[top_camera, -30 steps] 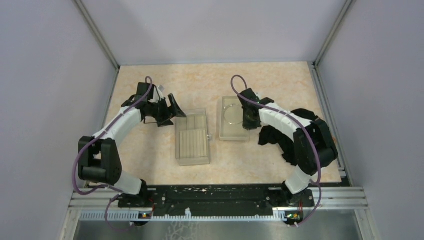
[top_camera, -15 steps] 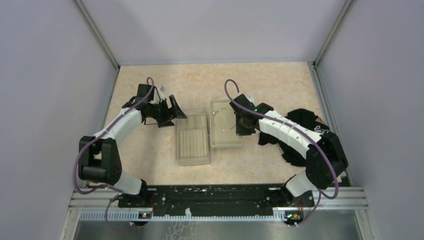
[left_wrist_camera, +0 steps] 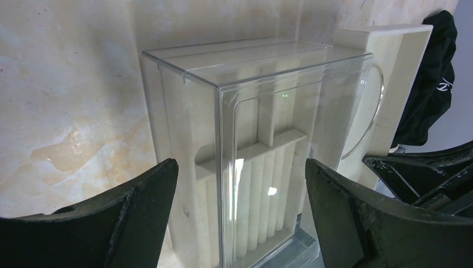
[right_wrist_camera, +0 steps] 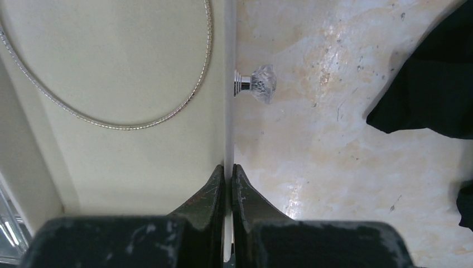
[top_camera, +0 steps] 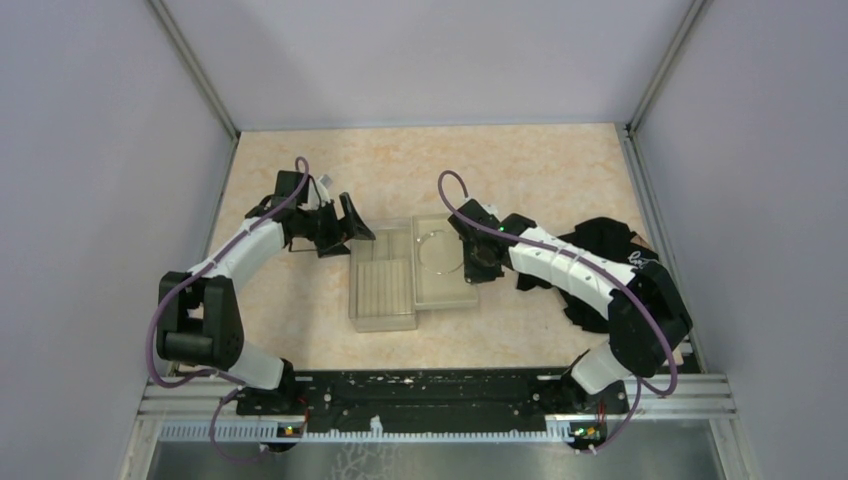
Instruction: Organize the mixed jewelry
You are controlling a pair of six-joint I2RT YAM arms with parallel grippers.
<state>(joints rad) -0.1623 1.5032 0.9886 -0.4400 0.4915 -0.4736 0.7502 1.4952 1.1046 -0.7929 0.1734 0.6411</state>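
Observation:
A thin silver wire hoop (right_wrist_camera: 134, 124) lies in a shallow beige tray (right_wrist_camera: 139, 67); from above, the hoop (top_camera: 437, 250) shows in the tray (top_camera: 446, 293). My right gripper (right_wrist_camera: 228, 170) is shut on the tray's thin right wall, just below a crystal knob (right_wrist_camera: 256, 82). In the top view this gripper (top_camera: 470, 262) sits at the tray's right edge. My left gripper (left_wrist_camera: 241, 167) stands open in front of a clear box (left_wrist_camera: 245, 111) with a ribbed cream insert, touching nothing. No tiny metallic bits show.
The clear box (top_camera: 385, 285) and the tray sit side by side at the table's middle. A black cloth (top_camera: 600, 240) lies bunched at the right under my right arm, and the cloth (right_wrist_camera: 429, 84) shows close to the tray. Grey walls enclose the table.
My right gripper has dragged the tray with the hoop leftward until it sits against the clear box. The left arm has stayed put, open.

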